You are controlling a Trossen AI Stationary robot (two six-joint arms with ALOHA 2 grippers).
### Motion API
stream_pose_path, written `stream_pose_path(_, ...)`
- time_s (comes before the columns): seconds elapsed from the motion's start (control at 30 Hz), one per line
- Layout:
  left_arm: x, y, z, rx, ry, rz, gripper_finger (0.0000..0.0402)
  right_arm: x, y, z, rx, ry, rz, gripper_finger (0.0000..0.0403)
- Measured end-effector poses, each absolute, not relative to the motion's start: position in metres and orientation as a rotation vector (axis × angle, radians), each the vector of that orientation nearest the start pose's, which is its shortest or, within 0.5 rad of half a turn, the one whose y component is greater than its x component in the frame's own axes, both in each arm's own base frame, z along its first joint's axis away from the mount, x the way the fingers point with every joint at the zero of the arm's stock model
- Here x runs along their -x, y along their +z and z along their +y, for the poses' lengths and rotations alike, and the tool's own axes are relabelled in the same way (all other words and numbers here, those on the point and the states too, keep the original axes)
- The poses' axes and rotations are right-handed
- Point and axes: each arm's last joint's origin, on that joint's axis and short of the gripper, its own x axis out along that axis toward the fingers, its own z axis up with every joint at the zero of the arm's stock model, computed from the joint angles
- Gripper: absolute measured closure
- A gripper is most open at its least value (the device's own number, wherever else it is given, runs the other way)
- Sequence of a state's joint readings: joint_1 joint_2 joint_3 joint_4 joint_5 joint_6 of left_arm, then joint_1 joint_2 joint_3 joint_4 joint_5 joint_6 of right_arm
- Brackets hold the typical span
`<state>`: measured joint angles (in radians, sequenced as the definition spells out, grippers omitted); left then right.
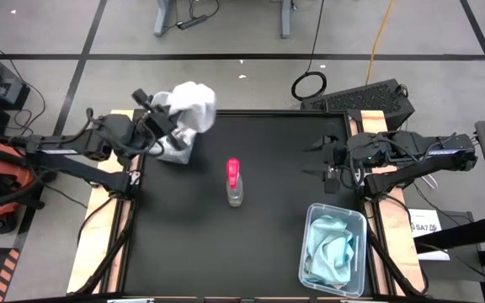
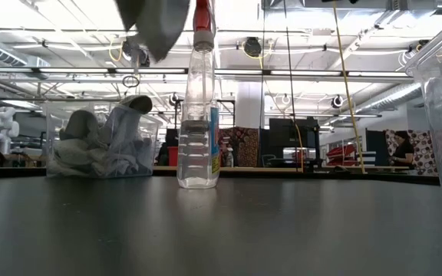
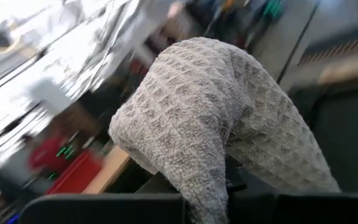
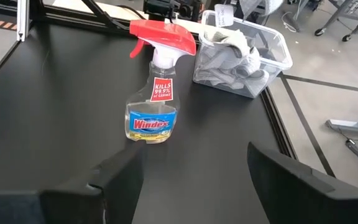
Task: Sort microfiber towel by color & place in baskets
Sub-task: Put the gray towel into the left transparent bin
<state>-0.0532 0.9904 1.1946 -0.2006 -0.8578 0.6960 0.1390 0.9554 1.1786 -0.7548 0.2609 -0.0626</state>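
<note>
My left gripper [image 1: 160,116] is at the far left, shut on a pale grey-white microfiber towel [image 1: 194,104], which it holds above a clear basket [image 1: 175,150]. The towel fills the left wrist view [image 3: 216,118] and hangs at the top of the low view [image 2: 153,23]. That basket holds several grey-white towels [image 2: 102,142], also seen in the right wrist view [image 4: 238,53]. A second clear basket [image 1: 354,220] at the near right holds light blue towels [image 1: 333,251]. My right gripper [image 1: 327,156] is open and empty at the right edge; its fingers show in the right wrist view [image 4: 194,168]. My left gripper holds the grey-white towel by a bunched part [image 3: 205,186] between its fingers; the cloth itself covers the place of contact. The towel is lifted clear of the table and drapes slack over and past the fingers, above the left basket.
A clear spray bottle with a red trigger head [image 1: 235,182] stands upright in the middle of the black table, between the baskets; it also shows in the low view [image 2: 198,115] and the right wrist view [image 4: 154,93]. Bare black tabletop [image 1: 226,252] lies in front.
</note>
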Motion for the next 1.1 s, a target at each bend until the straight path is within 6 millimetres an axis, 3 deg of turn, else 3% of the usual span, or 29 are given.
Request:
stream_pose_path(0.17,-0.179,0.418,0.023,-0.681,0.92,0.491,0.0384,-0.175,0.383,0.017,0.152,-0.102,0.526,0.0134)
stream_pose_path(0.47,-0.165,0.386,0.049,-0.594,1.024,0.748,0.0384,-0.175,0.383,0.018,0.128,-0.077,0.525,0.0134)
stream_pose_path(0.8,-0.164,0.346,0.075,-0.44,0.987,0.875,0.0384,-0.175,0.383,0.02,0.102,-0.05,0.528,0.0134)
stream_pose_path(1.1,-0.168,0.289,0.103,-0.348,0.941,1.033,0.0376,-0.174,0.382,0.034,0.101,0.012,0.53,0.0134)
